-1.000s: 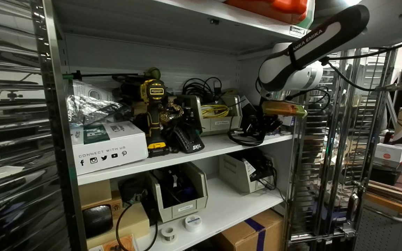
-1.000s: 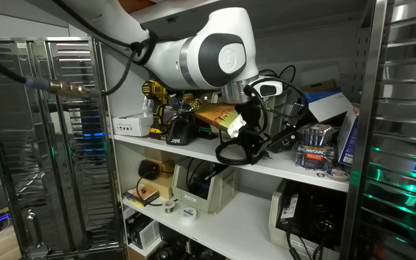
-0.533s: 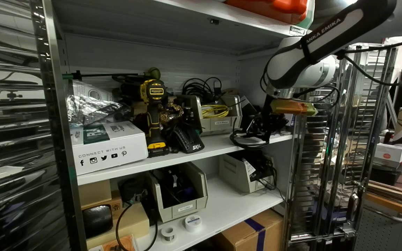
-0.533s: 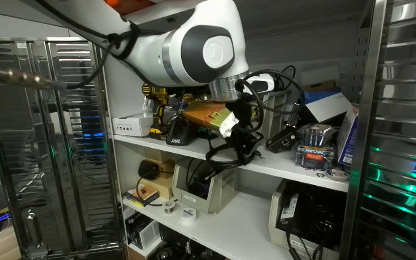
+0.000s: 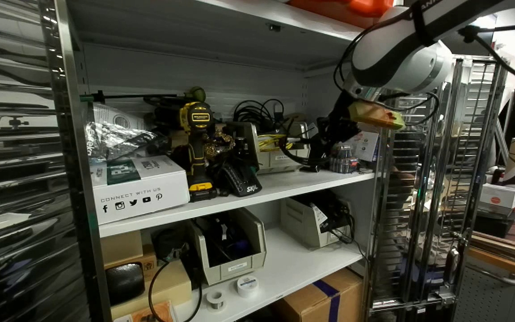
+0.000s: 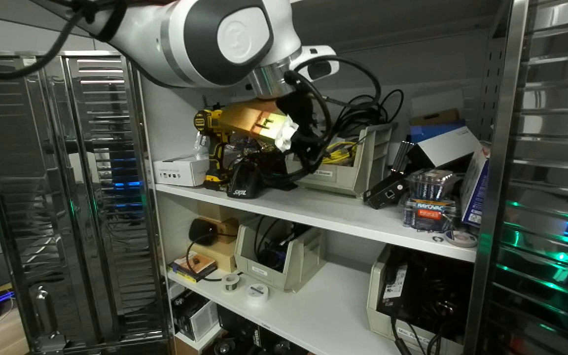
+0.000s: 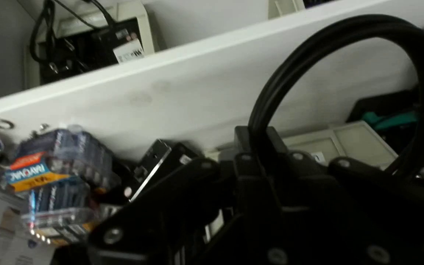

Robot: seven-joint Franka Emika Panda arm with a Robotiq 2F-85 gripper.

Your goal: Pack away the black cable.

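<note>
I can see the black two-finger gripper (image 7: 259,138) has this looped black cable (image 7: 374,26) pinched tight, up in front of that beige plastic bin (image 6: 345,178) with yellow cord (image 6: 339,153).

Arm (image 6: 178,37), white; black cap (image 6: 201,37), white disc (image 6: 243,35); silver collar (image 6: 270,81) at cap's five o'clock; black cabling (image 6: 42,64); black fingers (image 7: 241,140), round screws (image 7: 113,235).
</note>
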